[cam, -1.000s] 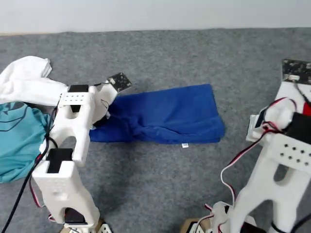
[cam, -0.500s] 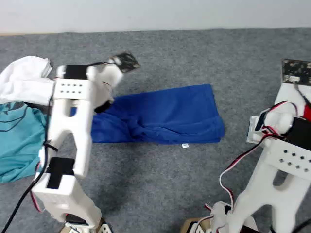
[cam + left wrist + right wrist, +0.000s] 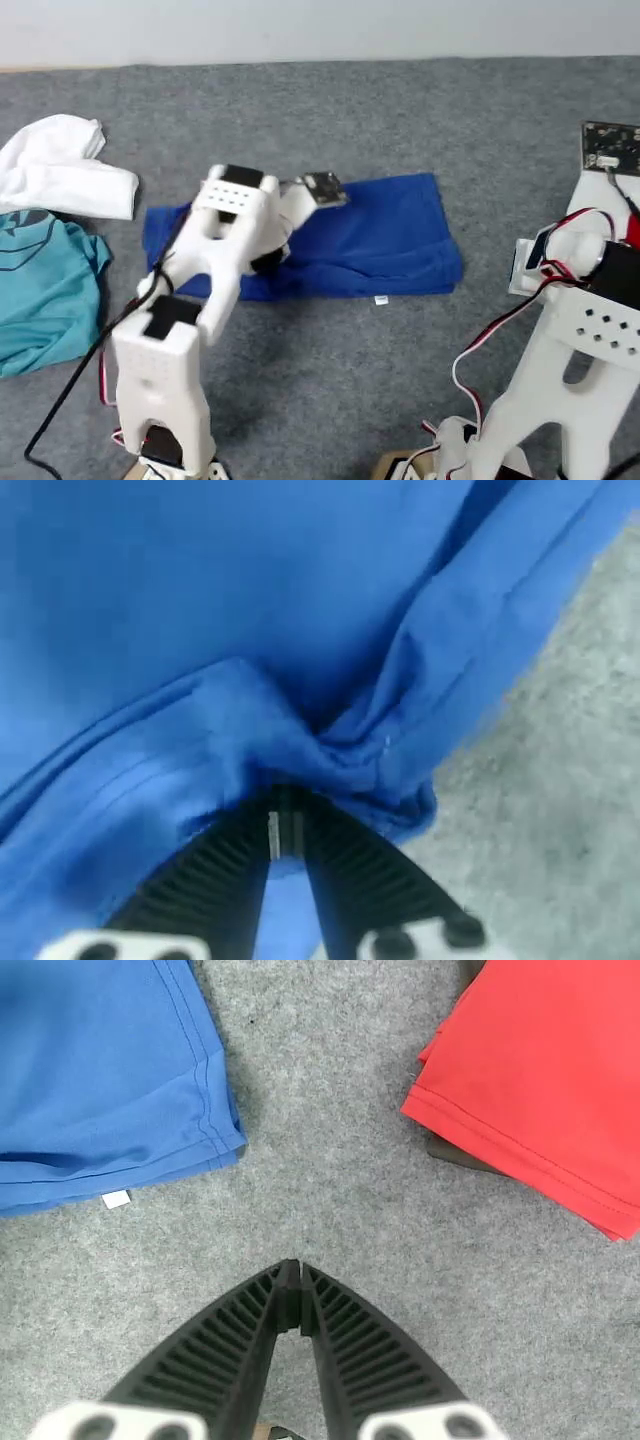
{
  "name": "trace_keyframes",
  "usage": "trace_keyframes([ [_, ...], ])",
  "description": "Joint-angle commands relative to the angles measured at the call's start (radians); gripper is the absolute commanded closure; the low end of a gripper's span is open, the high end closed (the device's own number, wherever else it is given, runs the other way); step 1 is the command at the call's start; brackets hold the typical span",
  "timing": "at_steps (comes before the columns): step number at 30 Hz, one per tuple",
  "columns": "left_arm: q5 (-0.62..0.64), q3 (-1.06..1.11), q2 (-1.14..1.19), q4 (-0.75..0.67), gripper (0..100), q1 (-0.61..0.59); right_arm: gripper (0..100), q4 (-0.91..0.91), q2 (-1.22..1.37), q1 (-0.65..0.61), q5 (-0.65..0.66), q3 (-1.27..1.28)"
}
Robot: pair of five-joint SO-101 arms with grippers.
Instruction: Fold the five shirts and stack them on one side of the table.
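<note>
Clenched on a bunched ridge of cloth, the left pincer (image 3: 285, 818) grips the blue shirt (image 3: 375, 230) close to its near hem, with creases radiating from the pinch. The right pincer (image 3: 291, 1295) is shut on nothing and hangs over bare grey table (image 3: 400, 110), between the blue shirt's corner and a red shirt (image 3: 540, 1070) that lies apart from it across a strip of table. The blue shirt itself sits mid-table as a long band, already partly doubled over and rumpled where the left arm holds it. Farther to the left, well apart from it, a teal shirt (image 3: 40, 290) lies loose at the table's edge, and beyond that a white shirt (image 3: 60, 165) is crumpled, touching the teal one. Judging by this, the step in hand is folding the blue shirt, with the teal and white ones not yet folded. The next move likely calls for carrying the pinched fold across the shirt and laying it flat before letting go. The gathered cloth will need spreading, or the fold will set crooked.
</note>
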Motion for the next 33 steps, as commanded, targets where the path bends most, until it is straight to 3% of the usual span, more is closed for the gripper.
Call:
trace_keyframes([
  [1, 0.006, -0.096, 0.017, 0.015, 100, -0.002, 98.8, 0.038, -0.030, 0.010, 0.002, -0.006],
  [9, 0.006, -0.493, -0.034, 0.305, 100, -0.014, 98.8, 0.035, -0.030, 0.005, 0.000, -0.006],
  [19, 0.241, -0.667, -0.302, 0.319, 100, -0.121, 98.4, 0.033, -0.019, 0.001, 0.008, -0.006],
  [25, 0.376, -0.664, -0.416, 0.319, 100, -0.276, 94.9, -0.004, -0.016, -0.116, 0.077, 0.038],
  [33, 0.459, -0.584, -0.575, 0.321, 100, -0.598, 92.8, -0.214, 0.156, -0.288, 0.009, 0.117],
])
